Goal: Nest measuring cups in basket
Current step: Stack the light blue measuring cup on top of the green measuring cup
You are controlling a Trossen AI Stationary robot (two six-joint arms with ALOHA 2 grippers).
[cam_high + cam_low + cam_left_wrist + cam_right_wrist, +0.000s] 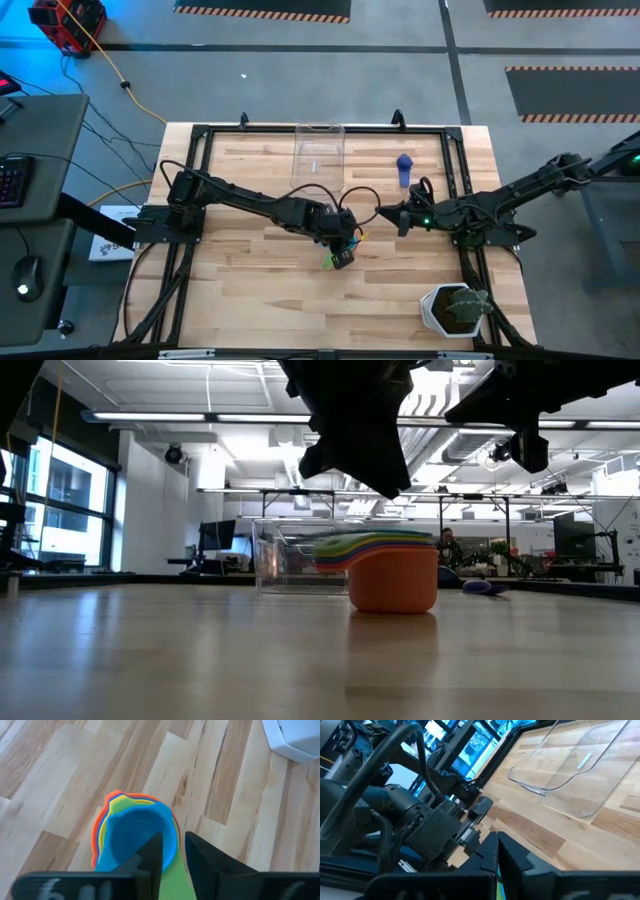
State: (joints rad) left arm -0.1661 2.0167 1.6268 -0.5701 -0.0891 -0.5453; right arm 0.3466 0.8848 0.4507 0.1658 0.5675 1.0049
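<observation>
A nested stack of measuring cups (135, 837) is seen on the wooden tabletop (250, 300), outside the clear basket (318, 155), beneath the left gripper (172, 857), whose fingers are slightly parted. The right gripper (496, 857) is held clenched nearby.

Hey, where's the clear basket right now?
In the high view the basket sits at the table's far edge, centre; the purple-blue cup lies to its right and the left gripper is nearer the camera.

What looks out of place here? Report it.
The nested stack of measuring cups stands on the bare table, not in the clear basket. One purple-blue cup lies alone beside the basket.
</observation>
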